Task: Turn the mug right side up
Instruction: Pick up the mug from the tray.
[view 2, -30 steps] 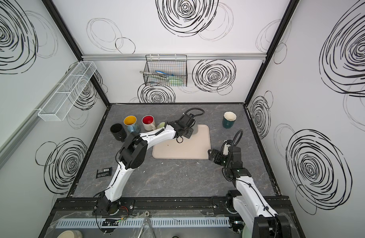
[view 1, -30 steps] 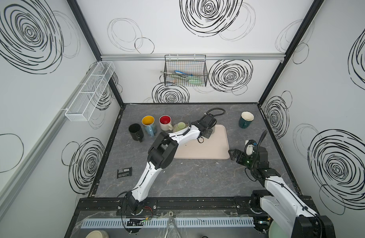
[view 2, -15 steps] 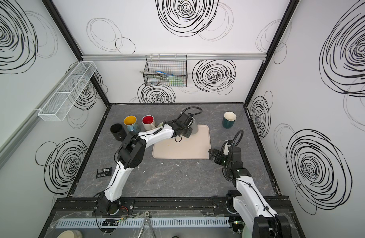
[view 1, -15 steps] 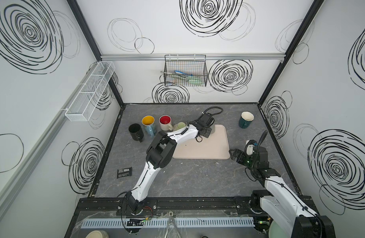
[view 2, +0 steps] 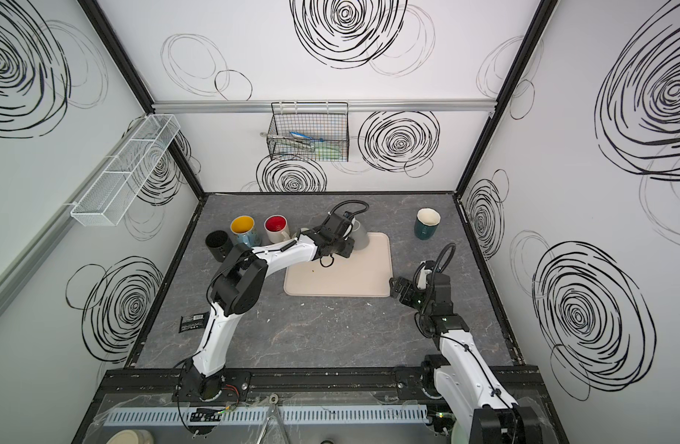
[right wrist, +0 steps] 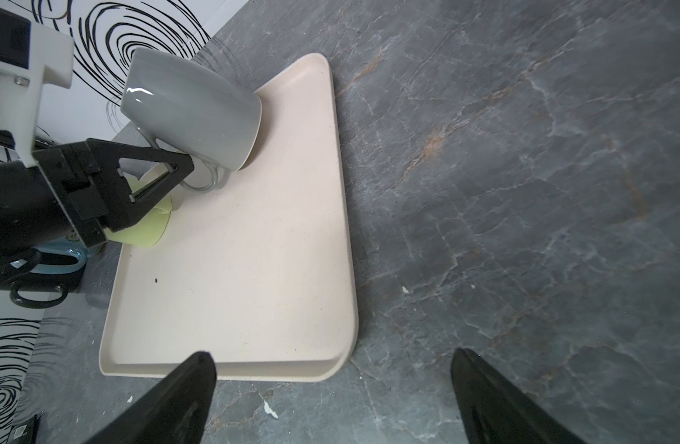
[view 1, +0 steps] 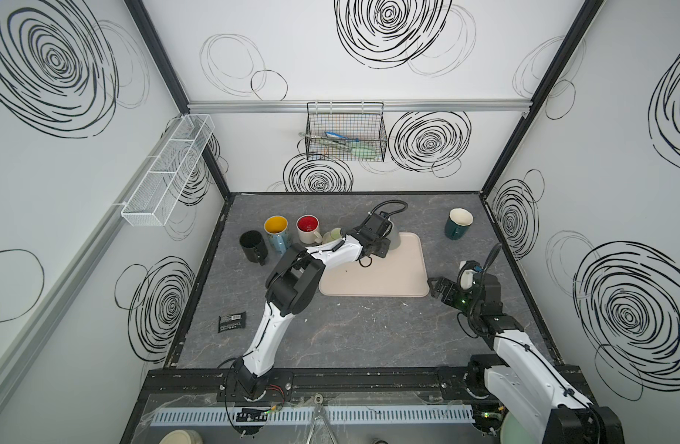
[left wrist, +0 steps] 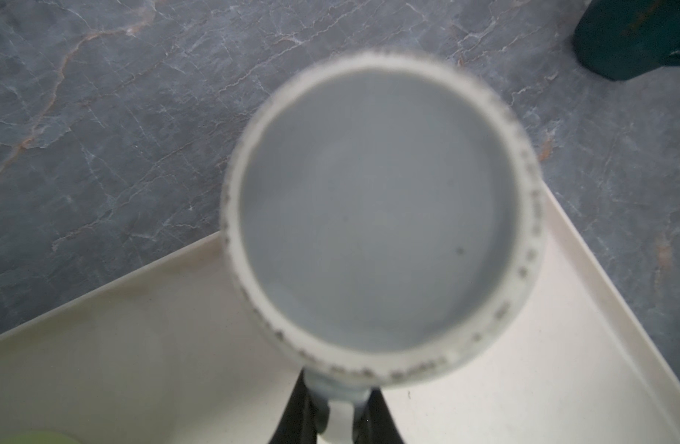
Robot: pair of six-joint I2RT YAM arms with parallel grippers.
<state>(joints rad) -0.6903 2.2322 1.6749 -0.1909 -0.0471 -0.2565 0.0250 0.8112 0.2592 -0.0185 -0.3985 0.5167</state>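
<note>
Grey ceramic mug (right wrist: 192, 115): tilted at beige tray (right wrist: 234, 269)'s far corner. Left hand (right wrist: 179, 169) clamped its handle, as shown by the right wrist view and hidden in both top views. Right hand (right wrist: 332, 355) gaped wide, empty.

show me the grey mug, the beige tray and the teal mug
grey ceramic mug (right wrist: 192, 113), right wrist view, side wall
beige rectangular tray (view 1: 390, 273), in a top view, bare floor
dark teal mug (view 1: 456, 232), in a top view, outer wall
</note>
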